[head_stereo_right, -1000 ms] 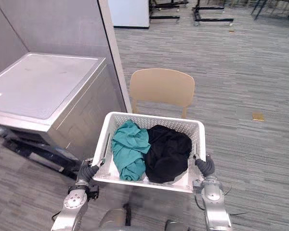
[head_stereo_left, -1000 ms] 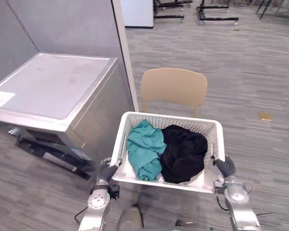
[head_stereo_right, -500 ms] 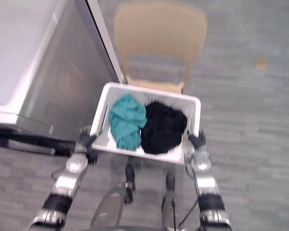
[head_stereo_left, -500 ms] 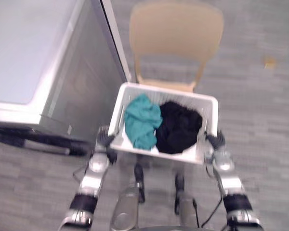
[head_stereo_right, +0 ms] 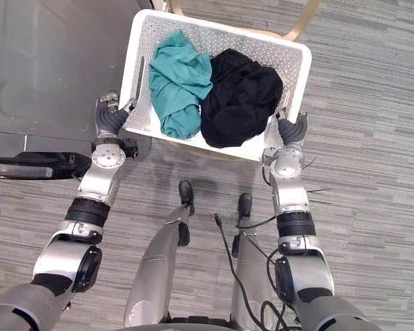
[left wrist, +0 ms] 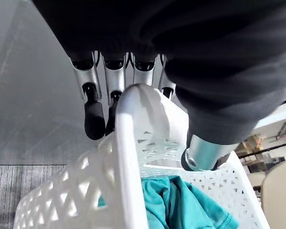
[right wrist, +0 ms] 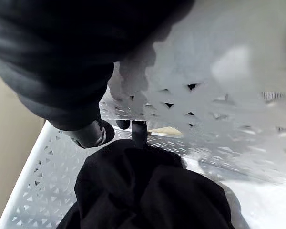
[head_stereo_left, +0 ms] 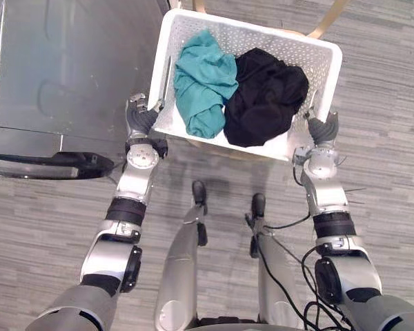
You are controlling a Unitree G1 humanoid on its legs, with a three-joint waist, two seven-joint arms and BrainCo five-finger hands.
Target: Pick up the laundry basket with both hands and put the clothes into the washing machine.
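**Basket being released at both side rims, clothes inside**

The white basket (head_stereo_left: 262,31) sits between both hands, just beside the grey washing machine (head_stereo_left: 62,62), which is cut off at the frame edge. The left hand (head_stereo_left: 139,123) has its fingers (left wrist: 93,114) curled over the side rim, thumb inside, opening to release it. The right hand (head_stereo_left: 322,129) is letting go of the opposite rim with its thumb (right wrist: 88,133) hooked inside; its fingers are largely hidden behind the perforated wall. A teal garment (head_stereo_left: 203,83) and a black garment (head_stereo_left: 265,96) lie touching in the basket. A tan chair (head_stereo_left: 328,19) beyond is mostly cut off. Whether the basket rests on it cannot be told.
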